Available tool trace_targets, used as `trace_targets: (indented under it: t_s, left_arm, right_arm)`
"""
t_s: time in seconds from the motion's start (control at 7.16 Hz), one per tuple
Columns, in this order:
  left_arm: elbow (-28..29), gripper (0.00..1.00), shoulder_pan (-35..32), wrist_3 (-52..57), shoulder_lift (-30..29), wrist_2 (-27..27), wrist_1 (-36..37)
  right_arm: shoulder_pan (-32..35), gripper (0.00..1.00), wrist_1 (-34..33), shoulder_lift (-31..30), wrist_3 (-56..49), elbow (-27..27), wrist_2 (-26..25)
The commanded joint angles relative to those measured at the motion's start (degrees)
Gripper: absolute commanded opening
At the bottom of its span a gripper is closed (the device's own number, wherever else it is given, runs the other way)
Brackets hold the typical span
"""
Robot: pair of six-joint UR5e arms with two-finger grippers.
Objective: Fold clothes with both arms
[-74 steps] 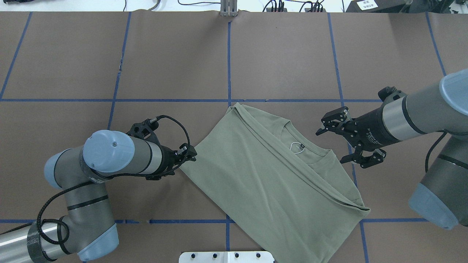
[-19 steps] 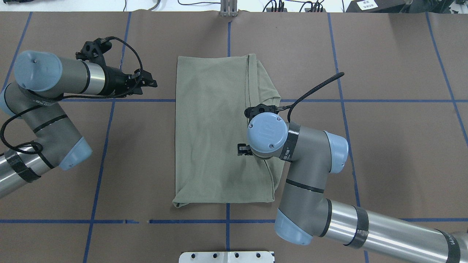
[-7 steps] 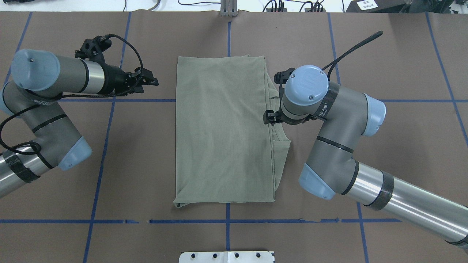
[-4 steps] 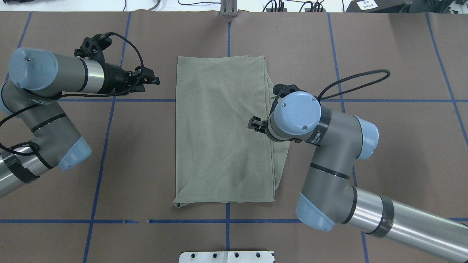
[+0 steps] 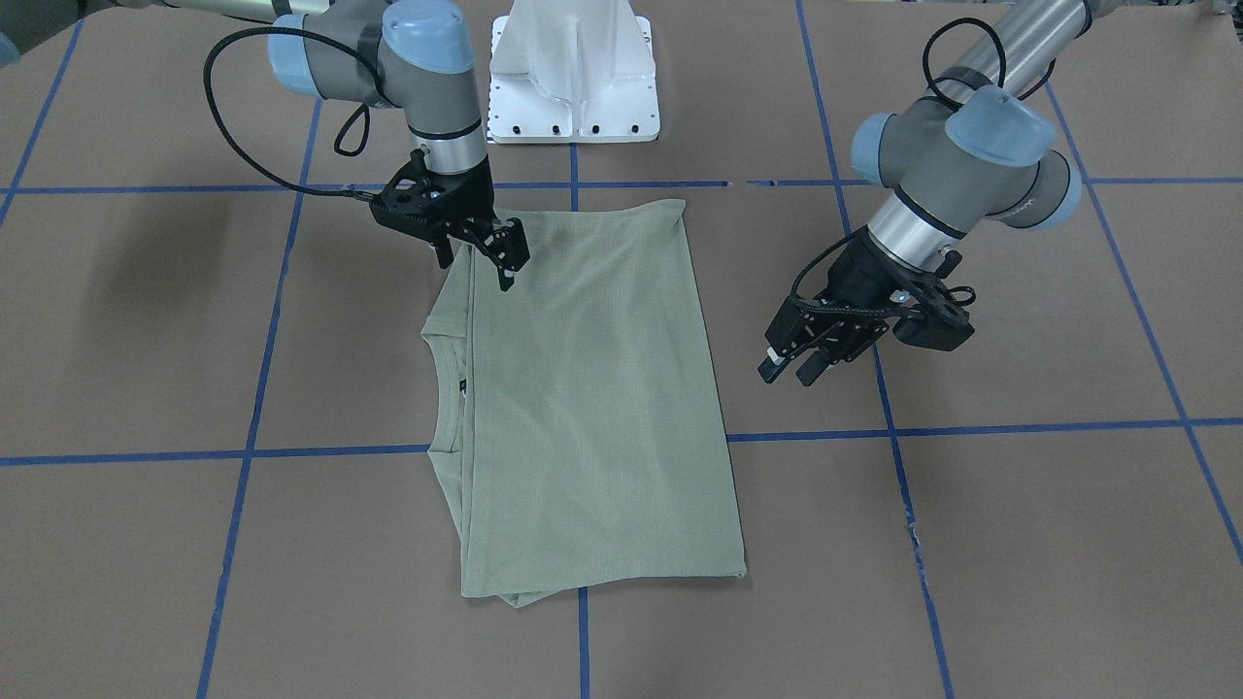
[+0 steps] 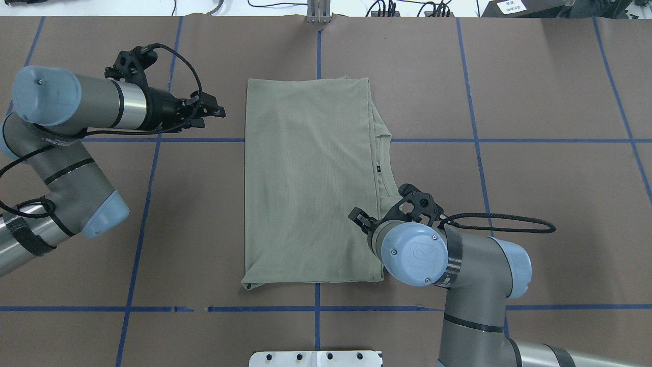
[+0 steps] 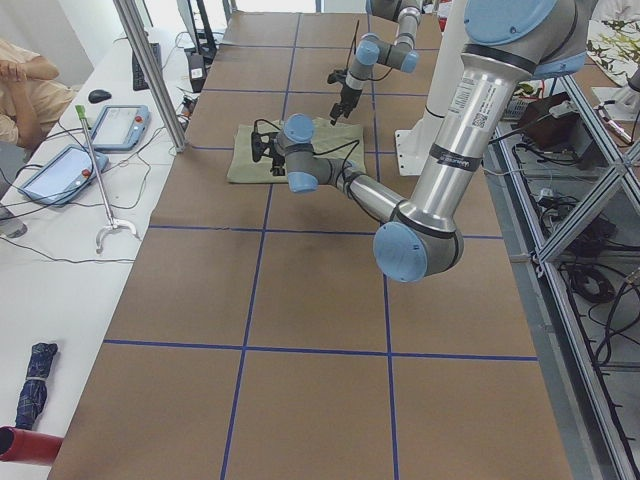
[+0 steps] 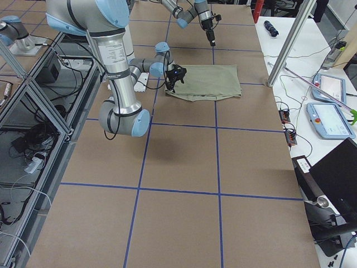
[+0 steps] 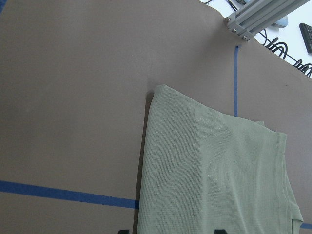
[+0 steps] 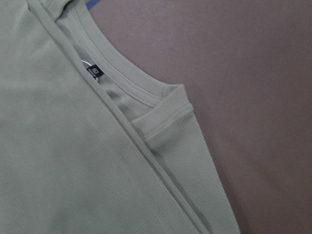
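The sage-green shirt (image 6: pixel 310 178) lies folded into a long rectangle at the table's middle, also seen in the front view (image 5: pixel 592 408). Its ribbed collar (image 6: pixel 383 168) and black neck label (image 10: pixel 95 72) peek out along its right edge. My right gripper (image 5: pixel 478 267) is open and empty, hovering over the shirt's near right part; in the overhead view only one fingertip (image 6: pixel 358 216) shows past the wrist. My left gripper (image 6: pixel 216 109) is open and empty, beside the shirt's far left corner and apart from it. It also shows in the front view (image 5: pixel 791 369).
The white pedestal base (image 5: pixel 573 68) stands at the robot's edge of the table. Blue tape lines (image 6: pixel 318 308) cross the brown table cover. An aluminium post (image 6: pixel 319 12) stands at the far edge. A side table with tablets (image 7: pixel 120 125) runs along the far side.
My right arm has swung from the collar area back along the shirt's right edge to its near right part. My left arm has risen and moved toward the far edge. The shirt lay askew before and now lies straight.
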Motion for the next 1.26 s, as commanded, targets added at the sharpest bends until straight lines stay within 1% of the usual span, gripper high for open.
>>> trace_targets:
  t_s: [0.0,0.14,0.56,0.84,0.98,1.12]
  left_arm:
    - [-1.16,0.66,-0.05,-0.02,0.15,0.00,0.00]
    - [-1.08,0.66,0.03,-0.02,0.15,0.00,0.00]
    - [-1.08,0.66,0.04,-0.02,0.15,0.00,0.00]
    - [-1.08,0.66,0.04,-0.02,0.15,0.00,0.00]
    - [-1.08,0.66,0.04,-0.02,0.24,0.00,0.00]
    - [-1.08,0.66,-0.05,-0.02,0.24,0.00,0.00]
  right_arm:
    - [-2.52,0.98,-0.04,-1.76,4.61,0.62,-1.09]
    - [-2.96,0.96,-0.04,-2.46,4.61,0.54,-1.09]
    - [-3.84,0.85,-0.04,-2.82,5.40,1.42,-1.00]
    - [-5.42,0.83,-0.04,-2.46,6.46,1.24,-1.09]
    - [-5.51,0.83,0.05,-2.46,6.46,1.07,-1.00]
    - [-5.51,0.81,0.05,-2.20,6.46,0.98,-1.09]
